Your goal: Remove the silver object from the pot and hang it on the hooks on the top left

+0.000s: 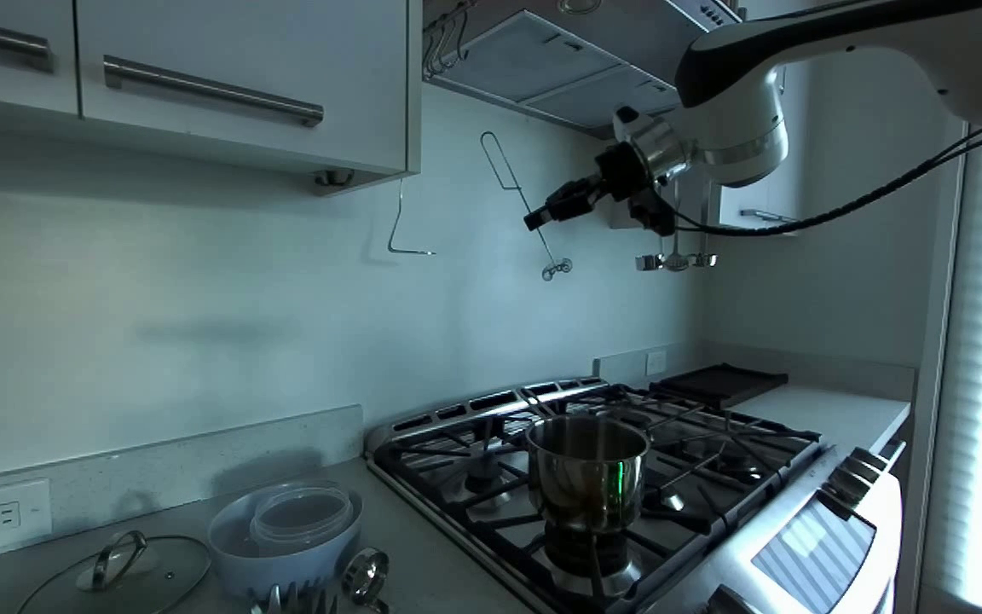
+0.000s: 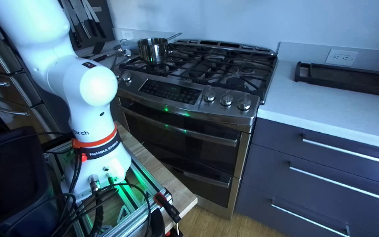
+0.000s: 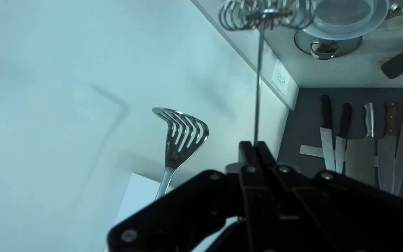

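The silver object is a wire whisk with a long looped handle and a coiled head. My gripper (image 1: 535, 220) is shut on its thin shaft and holds it tilted in the air, high above the stove and apart from the pot. The coiled head (image 1: 557, 269) hangs below the fingers and the handle loop (image 1: 499, 162) rises above them. In the wrist view the fingertips (image 3: 255, 143) pinch the shaft (image 3: 258, 84). The silver pot (image 1: 589, 482) stands on a front burner; it also shows in an exterior view (image 2: 154, 51). Several hooks (image 1: 447, 41) hang at the hood's left end.
A slotted turner (image 1: 395, 226) hangs left of the whisk; it is close in the wrist view (image 3: 184, 134). A cabinet (image 1: 244, 51) and the range hood (image 1: 542, 64) are overhead. More utensils (image 1: 676, 260) hang behind the gripper. A bowl (image 1: 282, 563) and glass lid (image 1: 129, 580) sit on the counter.
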You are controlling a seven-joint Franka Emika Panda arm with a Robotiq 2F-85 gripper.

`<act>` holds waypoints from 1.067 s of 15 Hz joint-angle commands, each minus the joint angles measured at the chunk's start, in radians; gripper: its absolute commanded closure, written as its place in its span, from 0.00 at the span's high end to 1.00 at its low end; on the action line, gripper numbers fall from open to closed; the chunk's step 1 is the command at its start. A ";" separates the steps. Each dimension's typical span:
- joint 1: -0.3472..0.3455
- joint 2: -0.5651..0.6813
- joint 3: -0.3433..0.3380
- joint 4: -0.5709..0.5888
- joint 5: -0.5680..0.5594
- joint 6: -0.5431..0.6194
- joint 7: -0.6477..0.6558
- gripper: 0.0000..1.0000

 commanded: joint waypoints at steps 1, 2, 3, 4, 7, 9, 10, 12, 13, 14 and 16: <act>0.016 0.012 0.002 0.026 0.041 0.106 -0.026 0.01; 0.021 0.016 0.004 0.033 0.052 0.147 -0.033 0.01; 0.026 0.022 0.011 0.042 0.085 0.194 -0.053 0.01; 0.038 0.031 0.014 0.052 0.118 0.233 -0.076 0.01; 0.075 0.053 0.018 0.089 0.245 0.306 -0.176 0.01; 0.092 0.065 0.019 0.111 0.315 0.332 -0.251 0.01; 0.098 0.070 0.018 0.123 0.350 0.335 -0.291 0.01; 0.103 0.080 0.018 0.145 0.398 0.337 -0.360 0.01; 0.106 0.085 0.018 0.158 0.427 0.337 -0.394 0.01; 0.106 0.090 0.019 0.168 0.443 0.333 -0.421 0.01; 0.106 0.101 0.021 0.188 0.468 0.328 -0.466 0.01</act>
